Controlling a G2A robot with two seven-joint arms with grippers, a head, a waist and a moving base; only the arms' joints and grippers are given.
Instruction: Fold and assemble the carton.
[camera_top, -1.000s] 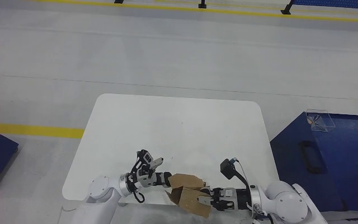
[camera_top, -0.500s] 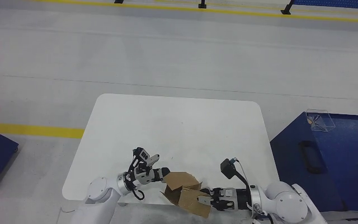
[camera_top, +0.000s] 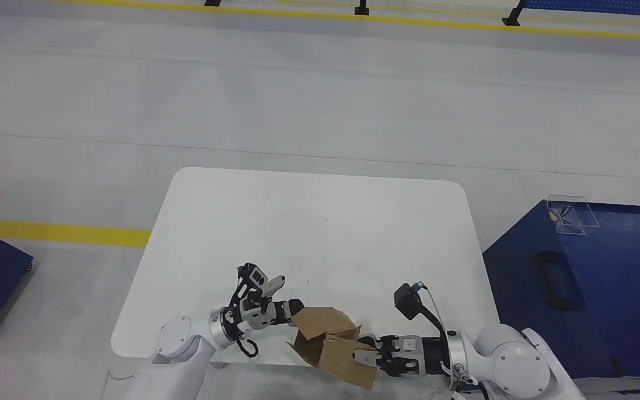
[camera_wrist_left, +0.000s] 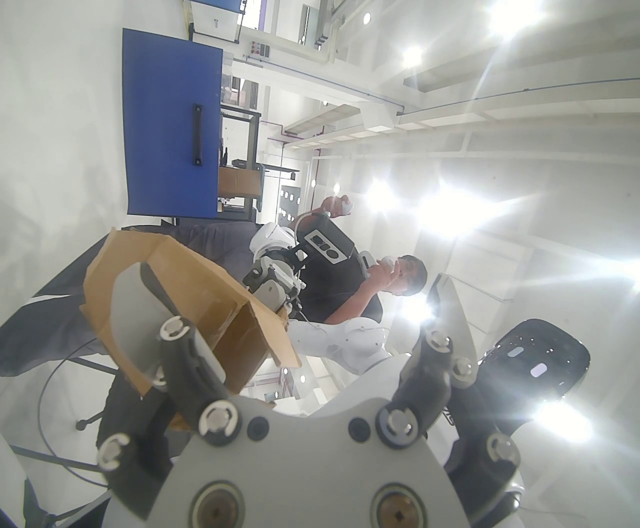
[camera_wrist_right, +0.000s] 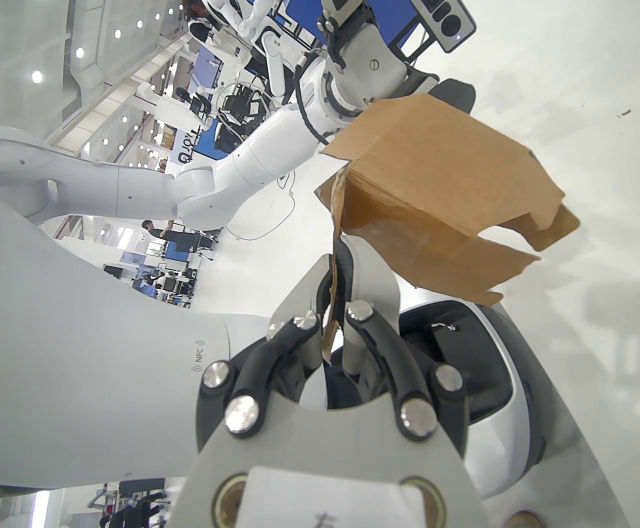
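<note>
The right claw (camera_wrist_right: 336, 267) is clamped on a ragged flap edge of the carton (camera_wrist_right: 440, 165), seen close from its wrist. From above, the half-folded carton lies at the white surface (camera_top: 320, 220) near edge, the left claw (camera_top: 293, 315) spread wide beside it.

Top looks down, wrists close, sharing carton (camera_top: 330, 350)

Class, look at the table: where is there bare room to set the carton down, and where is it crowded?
Bare: the whole far stretch of the table, from the carton to the far edge, and the strips along both side edges. Crowded: the near edge, where the left tool and right tool meet at the carton.
</note>
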